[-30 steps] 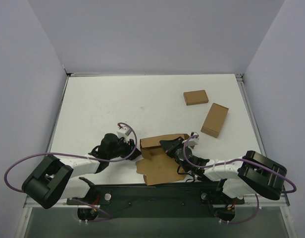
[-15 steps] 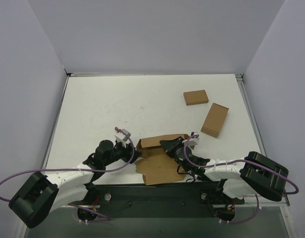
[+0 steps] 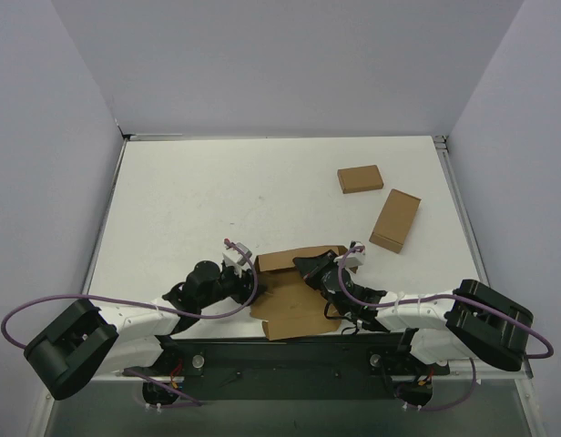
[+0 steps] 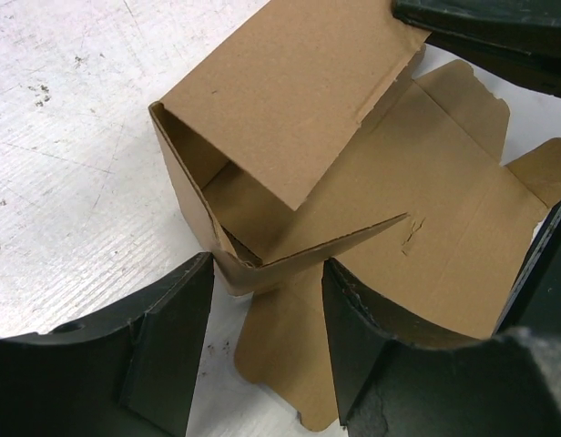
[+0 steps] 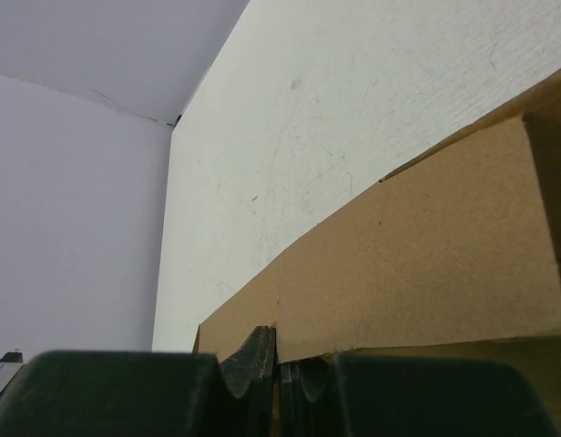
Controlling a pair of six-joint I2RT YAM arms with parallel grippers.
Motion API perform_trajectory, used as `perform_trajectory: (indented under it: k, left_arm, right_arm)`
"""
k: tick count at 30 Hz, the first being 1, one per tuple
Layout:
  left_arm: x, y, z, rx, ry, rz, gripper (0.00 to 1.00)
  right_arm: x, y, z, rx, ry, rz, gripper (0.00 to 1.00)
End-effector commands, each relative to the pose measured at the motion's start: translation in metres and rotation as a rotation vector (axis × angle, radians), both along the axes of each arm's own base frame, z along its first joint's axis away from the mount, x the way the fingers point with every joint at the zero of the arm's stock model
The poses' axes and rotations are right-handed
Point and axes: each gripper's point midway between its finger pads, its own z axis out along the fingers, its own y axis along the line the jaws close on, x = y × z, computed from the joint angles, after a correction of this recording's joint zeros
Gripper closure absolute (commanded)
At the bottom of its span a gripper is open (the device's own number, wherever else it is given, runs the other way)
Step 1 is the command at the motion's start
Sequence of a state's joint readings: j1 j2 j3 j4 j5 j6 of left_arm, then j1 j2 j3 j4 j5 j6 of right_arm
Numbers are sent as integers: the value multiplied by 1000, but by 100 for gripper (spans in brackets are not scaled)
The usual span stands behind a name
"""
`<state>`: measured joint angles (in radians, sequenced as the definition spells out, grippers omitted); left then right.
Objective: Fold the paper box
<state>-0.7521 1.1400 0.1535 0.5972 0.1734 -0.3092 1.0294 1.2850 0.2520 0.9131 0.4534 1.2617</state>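
Box (image 3: pixel 290 314) — far wall upright, left-to-right

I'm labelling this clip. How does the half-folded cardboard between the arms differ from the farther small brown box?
The paper box is open, one end walled up and flaps lying flat; the small box is closed. The paper box is the larger. The right pincer is shut on the paper box's wall; the small box lies untouched. Both are plain brown cardboard.

White table (image 3: pixel 217 182), pale lilac walls (image 3: pixel 290 64)
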Motion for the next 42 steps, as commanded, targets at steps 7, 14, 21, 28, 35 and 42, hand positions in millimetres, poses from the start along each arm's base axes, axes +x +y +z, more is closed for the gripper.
perform_trajectory:
  k: [7,14,21,28,35,42]
  left_arm:
    - [21,-27,29,-17,-109,51,42]
    - [32,-21,20,55,-99,159,42]
    - [41,-23,25,69,-144,212,42]
    - [36,-37,15,160,-177,170,43]
    - [39,-32,10,184,-181,226,48]
    - [44,-30,25,124,-244,269,58]
  right_arm:
    - [-1,-5,2,-55,14,-31,100]
    - [-2,-5,8,-32,31,-38,100]
    - [-5,-4,9,-25,67,-37,100]
    - [-7,-1,15,15,86,-36,100]
    - [-8,-2,17,11,94,-37,100]
    - [-10,-4,7,4,122,-41,100]
